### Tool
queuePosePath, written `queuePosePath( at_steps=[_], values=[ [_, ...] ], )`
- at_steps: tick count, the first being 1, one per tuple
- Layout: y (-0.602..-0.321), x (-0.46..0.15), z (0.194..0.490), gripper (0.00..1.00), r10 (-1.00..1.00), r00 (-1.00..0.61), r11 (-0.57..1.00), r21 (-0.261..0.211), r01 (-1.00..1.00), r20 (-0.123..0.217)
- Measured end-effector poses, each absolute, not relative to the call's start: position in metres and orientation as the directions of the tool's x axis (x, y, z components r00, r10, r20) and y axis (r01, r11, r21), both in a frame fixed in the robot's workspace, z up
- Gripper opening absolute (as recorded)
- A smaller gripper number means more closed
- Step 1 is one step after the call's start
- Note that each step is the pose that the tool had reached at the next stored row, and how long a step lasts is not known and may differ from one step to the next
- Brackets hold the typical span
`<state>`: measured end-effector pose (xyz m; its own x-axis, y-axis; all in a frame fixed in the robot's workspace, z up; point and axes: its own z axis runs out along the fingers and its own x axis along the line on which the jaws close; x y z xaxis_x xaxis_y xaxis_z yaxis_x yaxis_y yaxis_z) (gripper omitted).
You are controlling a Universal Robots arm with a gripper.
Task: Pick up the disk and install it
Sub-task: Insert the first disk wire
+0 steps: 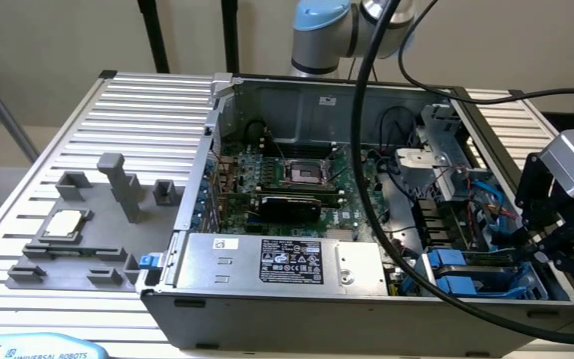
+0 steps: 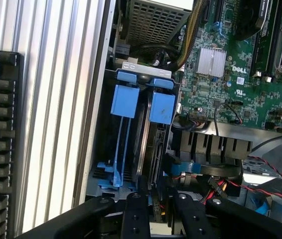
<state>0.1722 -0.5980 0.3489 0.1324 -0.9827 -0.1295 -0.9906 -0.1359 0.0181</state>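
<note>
**While the gripper [image 1: 538,253] hangs at the bay [image 2: 146,67], the disk [image 2: 161,107] sits in its slot**

Exterior view. An open case [image 1: 267,318] lies on a slatted table [image 1: 147,105]. The gripper reaches in from the exterior view's right, over the case's near corner. The disk [image 1: 448,258] rests in the bay with its blue tab toward the exterior view's left. A second blue carrier [image 1: 463,284] lies just beside it, nearer the case wall. This view gives the wider layout. The arm [image 1: 322,30] rises behind the case, and the board [image 1: 287,187] fills the case floor. A silver box [image 1: 287,262] with a black label sits along the near wall. A grey fixture [image 1: 78,250] on the table, right beside the case, holds a square chip [image 1: 63,224].

Wrist view. The camera looks along the bay, so the disk is seen edge-on. Its blue tab is at the far end, and its near end runs in toward the gripper [image 2: 157,209]. The other carrier [image 2: 125,102] stands between the disk and the case wall. Whether the jaws clamp the disk or merely flank it cannot be told. This view gives the close detail: a ribbed heat sink [image 2: 211,62] on the board, and red and black wires [image 2: 270,172] beside the bay.
</note>
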Motion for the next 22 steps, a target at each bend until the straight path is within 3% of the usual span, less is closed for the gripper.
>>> queuePosePath(
  at_steps=[6, 8, 22],
  values=[
    [-0.598, 0.172, 0.349, 0.26, -0.982, 0.137, -0.141, 0.017, -0.990, -0.129],
    [-0.598, 0.172, 0.349, 0.17, -0.982, 0.138, -0.142, 0.017, -0.990, -0.129],
    [-0.592, 0.151, 0.350, 0.16, -0.982, 0.140, -0.143, 0.017, -0.990, -0.129]
  ],
)
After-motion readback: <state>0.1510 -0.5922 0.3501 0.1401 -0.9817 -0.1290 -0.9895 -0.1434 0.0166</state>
